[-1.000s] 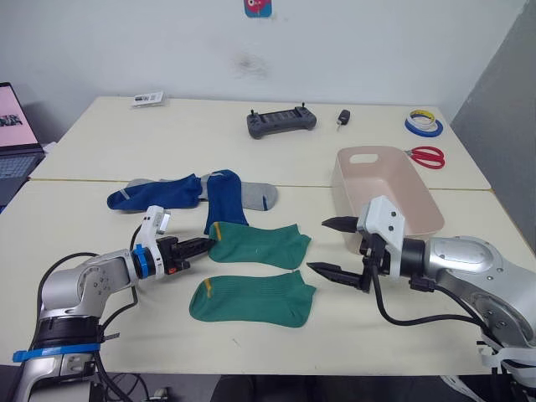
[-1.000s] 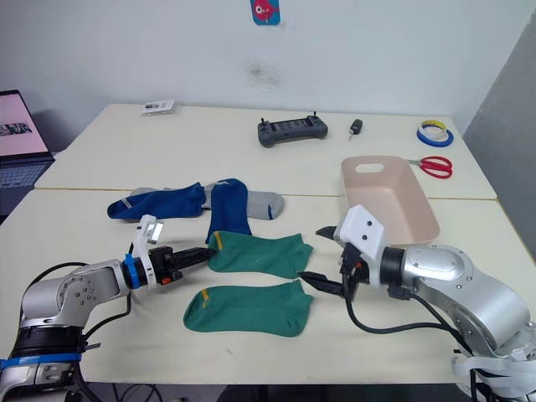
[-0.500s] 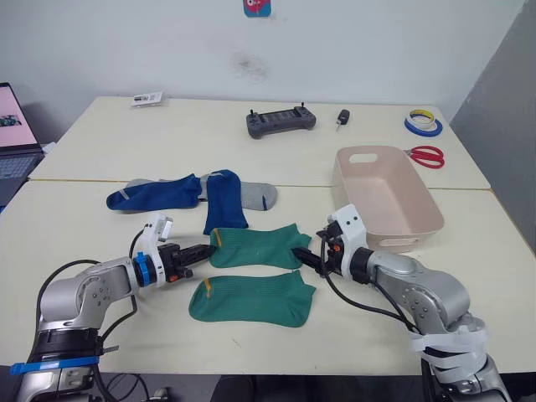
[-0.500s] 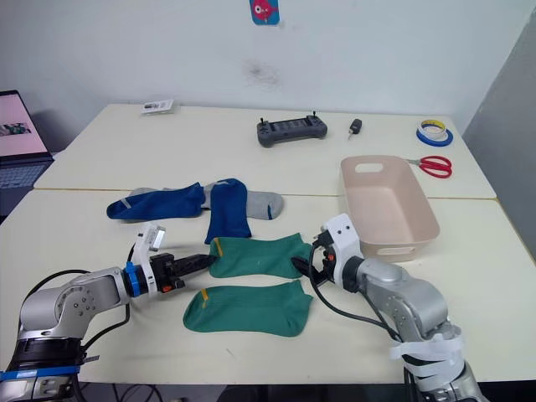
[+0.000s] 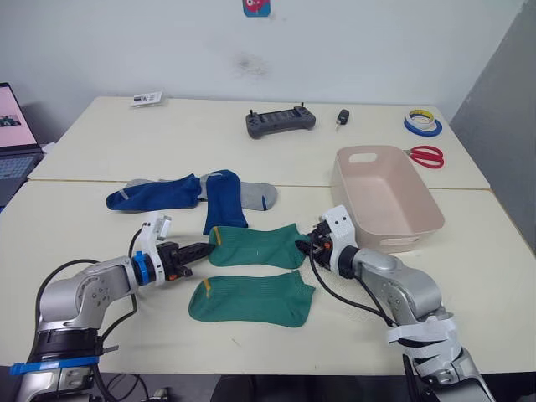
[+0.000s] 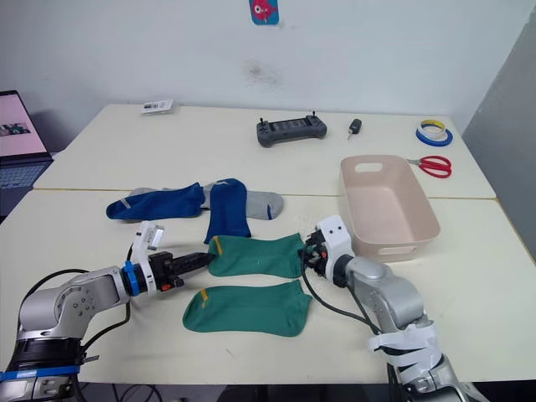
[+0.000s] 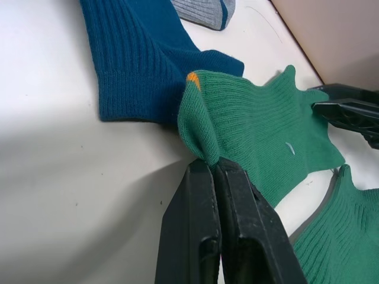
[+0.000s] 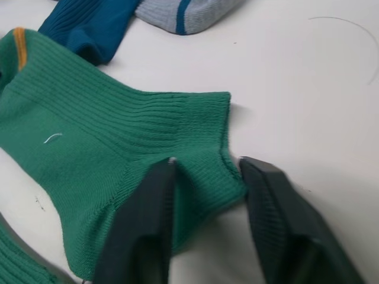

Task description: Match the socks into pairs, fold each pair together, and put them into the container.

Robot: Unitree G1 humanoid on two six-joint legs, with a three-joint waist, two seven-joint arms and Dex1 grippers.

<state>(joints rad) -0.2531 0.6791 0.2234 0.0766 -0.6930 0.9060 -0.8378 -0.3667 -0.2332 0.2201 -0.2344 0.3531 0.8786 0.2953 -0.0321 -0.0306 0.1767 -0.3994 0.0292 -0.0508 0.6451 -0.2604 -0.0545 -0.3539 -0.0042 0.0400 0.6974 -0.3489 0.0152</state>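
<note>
Silver-grey arms, black cables, white wrist housings, blue ring on left wrist, black fingers.

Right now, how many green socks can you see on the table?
2. The far green sock lies between both grippers: the left gripper pinches one end, the right gripper straddles the other. The near green sock lies flat just in front of it, untouched.

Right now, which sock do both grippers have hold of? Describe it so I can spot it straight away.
On the near table, just left of the pinkish container, two green socks lie one behind the other. It is the farther green sock, next to the blue socks. The left gripper pinches its orange-tabbed toe, and the right gripper straddles its other end; the nearer green sock lies untouched.
</note>
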